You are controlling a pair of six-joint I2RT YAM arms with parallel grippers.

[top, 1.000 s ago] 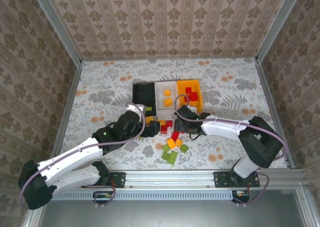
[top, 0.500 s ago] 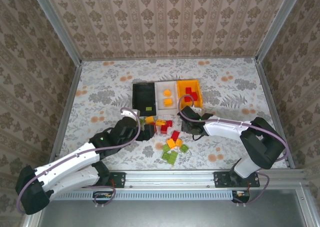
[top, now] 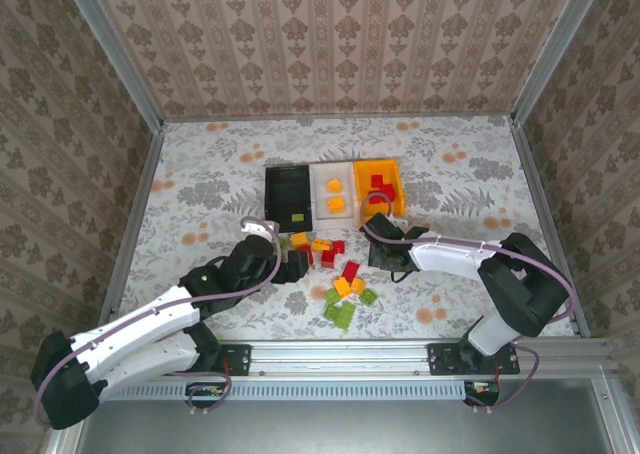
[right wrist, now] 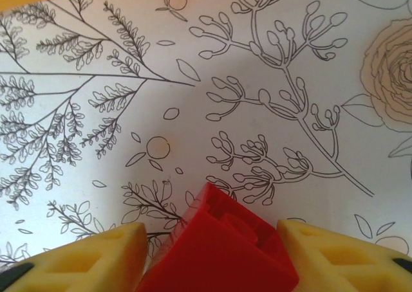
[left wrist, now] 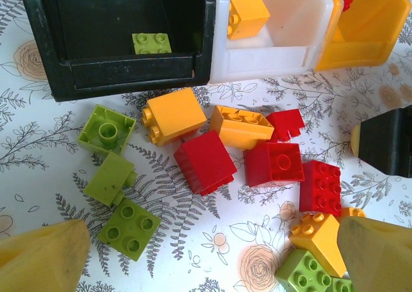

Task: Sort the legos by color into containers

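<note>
The right gripper [right wrist: 215,256] is closing on a red brick [right wrist: 219,244], its yellow fingers [right wrist: 96,256] to either side. The brick's lower part is cut off by the frame edge, and I cannot tell whether it touches the cloth. From above, this gripper sits just in front of the orange bin [top: 370,167], its tips hidden under the wrist.

The left gripper [left wrist: 212,260] hangs with its jaws wide apart, holding nothing, and only the corners of its fingertips show. Below it lie the loose bricks [left wrist: 206,160], red, orange-yellow and green, scattered just in front of the bins.

A green brick [left wrist: 152,43] lies in the black bin [left wrist: 129,73] and two orange-yellow ones [left wrist: 248,13] in the white bin [left wrist: 257,59]. The orange bin is mostly cropped in the left wrist view, though red bricks show in it from above. The three bins stand joined in a row.

A floral-printed cloth [top: 200,164] covers the table, fenced by wallpapered walls [top: 330,34] and metal rails [top: 340,354].
</note>
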